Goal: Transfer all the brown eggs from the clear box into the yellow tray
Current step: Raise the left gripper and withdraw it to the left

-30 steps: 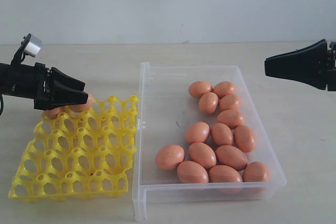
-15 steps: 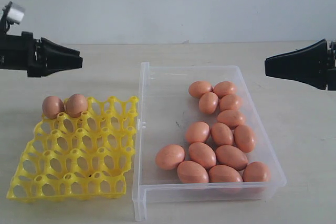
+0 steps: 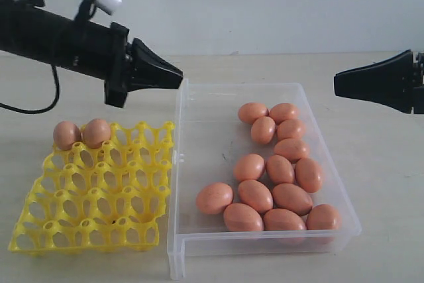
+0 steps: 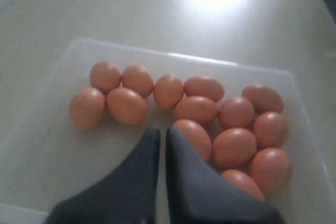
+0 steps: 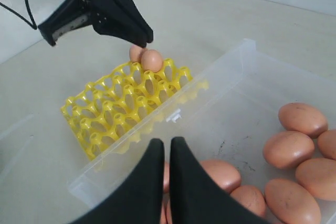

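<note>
Fourteen brown eggs [image 3: 280, 169] lay bunched toward the right side of the clear box [image 3: 199, 101], most of them touching a neighbour. Two more [image 3: 97, 132] already sat side by side in the far-left cups of the yellow tray [image 3: 99, 213], just beside the box on the desk [image 3: 384, 164].

Smooth matte shells and rounded all over: by the look of them they would be light, hard but crackable, and quick to squirt out of a pinch. The safest hold seemed to be across the narrow waist, gently, with one finger on each long side. The egg [image 3: 214, 198] at the left edge of the bunch had bare box floor on its open side, so there was room to get fingers down around it. The ones packed in the middle offered almost none.

The left hand [image 3: 177, 77] hung above the box's far-left corner, fingers pressed together with nothing between them. It would have to spread before any pick. The right hand [image 3: 338, 83] hovered off to the right, above the desk beyond the box's far end, also closed and empty.
</note>
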